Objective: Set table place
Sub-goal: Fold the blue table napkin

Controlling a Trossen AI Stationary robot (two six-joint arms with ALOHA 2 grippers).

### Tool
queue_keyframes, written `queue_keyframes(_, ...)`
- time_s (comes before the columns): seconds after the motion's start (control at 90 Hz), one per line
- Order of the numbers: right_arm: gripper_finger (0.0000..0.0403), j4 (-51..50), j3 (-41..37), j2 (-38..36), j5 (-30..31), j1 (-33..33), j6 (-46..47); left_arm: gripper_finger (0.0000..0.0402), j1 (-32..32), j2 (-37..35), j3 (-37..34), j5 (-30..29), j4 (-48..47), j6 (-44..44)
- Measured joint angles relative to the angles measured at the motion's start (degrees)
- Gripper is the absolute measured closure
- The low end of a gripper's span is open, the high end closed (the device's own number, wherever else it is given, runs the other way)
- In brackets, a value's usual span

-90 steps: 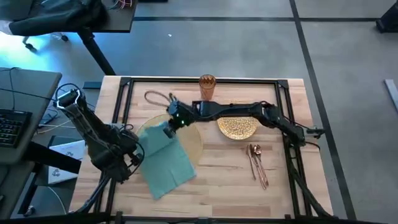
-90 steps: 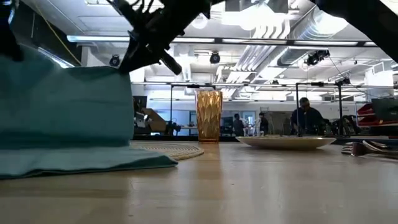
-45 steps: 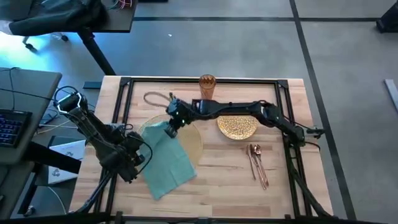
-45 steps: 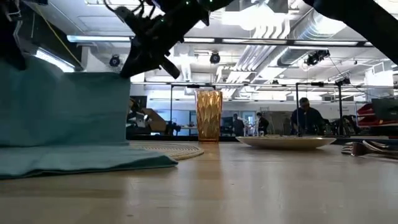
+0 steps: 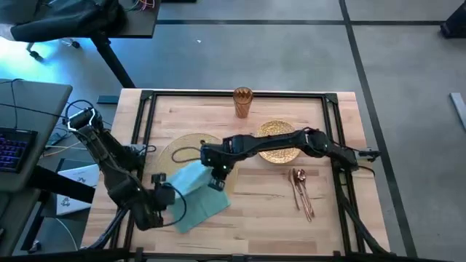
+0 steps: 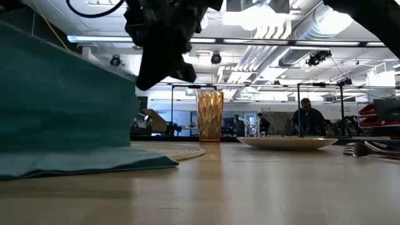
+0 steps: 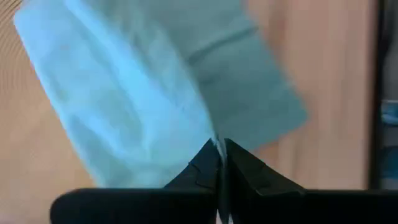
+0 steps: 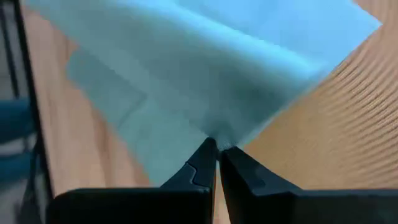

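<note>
Worktop: light-wood worktop (image 5: 255, 207) with a black rail frame, grey floor around it.
Napkin: teal napkin (image 5: 191, 195) lies partly on the round placemat (image 5: 182, 145), one part lifted off the wood.
Left fingers (image 5: 163, 195): pinched tight on the napkin's near-left edge.
Right fingers (image 5: 218, 182): pinched tight on the napkin's right corner.
Plate: gold plate (image 5: 277, 142) right of the placemat, partly under the right arm.
Cup: amber cup (image 5: 242, 102) upright at the far edge.
Cutlery: spoon and knife (image 5: 301, 192) near the plate.

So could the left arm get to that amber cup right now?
Probably not: the left hand is shut on the napkin at the near side, while the cup stands at the far edge, beyond the right arm.
</note>
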Motion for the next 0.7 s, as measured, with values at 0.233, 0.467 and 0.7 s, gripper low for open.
queue_keyframes(0.233,0.0403,-1.1,0.0,0.0,2.6,2.5,-0.1,0.0401,0.5,0.0,-1.1,-2.7,-1.5,-0.7)
queue_keyframes(0.467,0.0403,0.9,0.0,0.0,9.7,3.0,1.2,0.0401,0.8,0.0,-4.7,-3.8,5.9,-5.2)
queue_keyframes(0.7,0.0403,12.7,1.0,0.1,19.0,-0.5,6.6,0.0401,2.1,-0.3,-1.8,-15.6,-10.0,-18.4)
